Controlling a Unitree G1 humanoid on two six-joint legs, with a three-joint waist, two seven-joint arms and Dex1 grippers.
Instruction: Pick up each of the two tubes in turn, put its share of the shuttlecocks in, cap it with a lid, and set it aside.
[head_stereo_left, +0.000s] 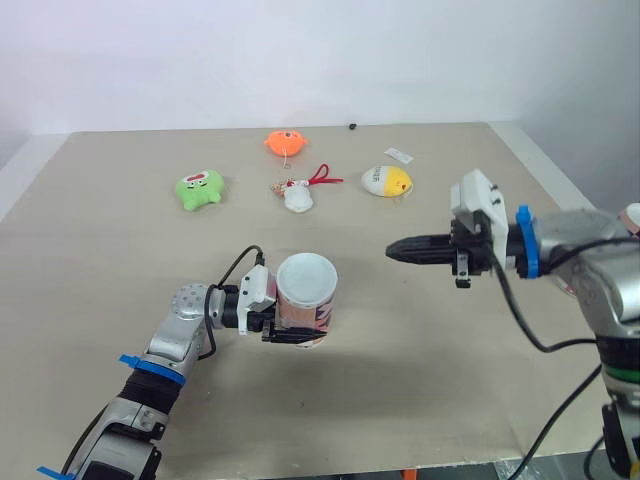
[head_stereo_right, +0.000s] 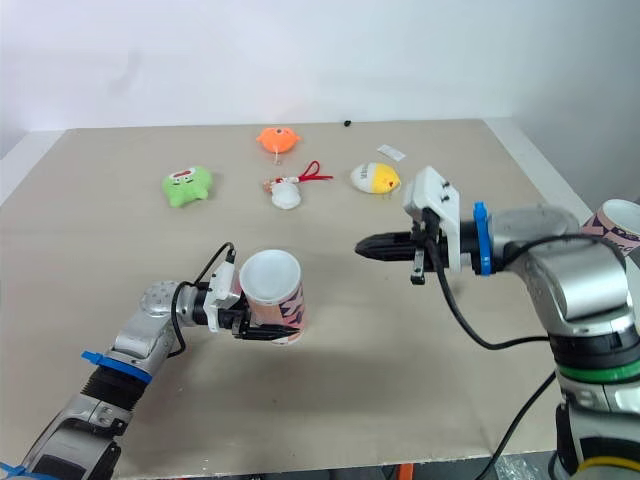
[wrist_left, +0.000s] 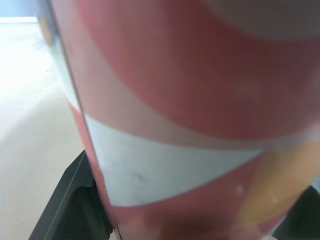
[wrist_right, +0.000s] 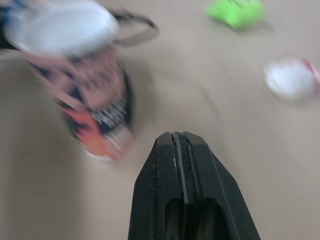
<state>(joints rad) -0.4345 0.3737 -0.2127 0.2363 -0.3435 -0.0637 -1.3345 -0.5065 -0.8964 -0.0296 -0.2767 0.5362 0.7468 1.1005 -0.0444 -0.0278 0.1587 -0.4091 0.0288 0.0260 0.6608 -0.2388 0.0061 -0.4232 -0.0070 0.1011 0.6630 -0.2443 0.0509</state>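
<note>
A red, white and pink patterned tube (head_stereo_left: 306, 290) with a white top stands upright near the table's front middle. My left gripper (head_stereo_left: 298, 335) is opening around its lower part; the left wrist view shows the tube's wall (wrist_left: 200, 100) close up, between the black fingers (wrist_left: 75, 205). My right gripper (head_stereo_left: 392, 250) hovers to the right of the tube, pointing at it, shut and holding nothing. From the right wrist, the tube (wrist_right: 85, 75) lies ahead of the closed fingertips (wrist_right: 172, 150). A second tube (head_stereo_right: 622, 224) peeks in at the far right.
Four small plush toys lie at the back of the table: green (head_stereo_left: 200, 188), orange (head_stereo_left: 286, 143), white with a red cord (head_stereo_left: 299, 194), and yellow-white (head_stereo_left: 386, 181). A white tag (head_stereo_left: 399, 154) lies beyond the yellow one. The table's front edge (head_stereo_left: 400, 465) runs close below the arms.
</note>
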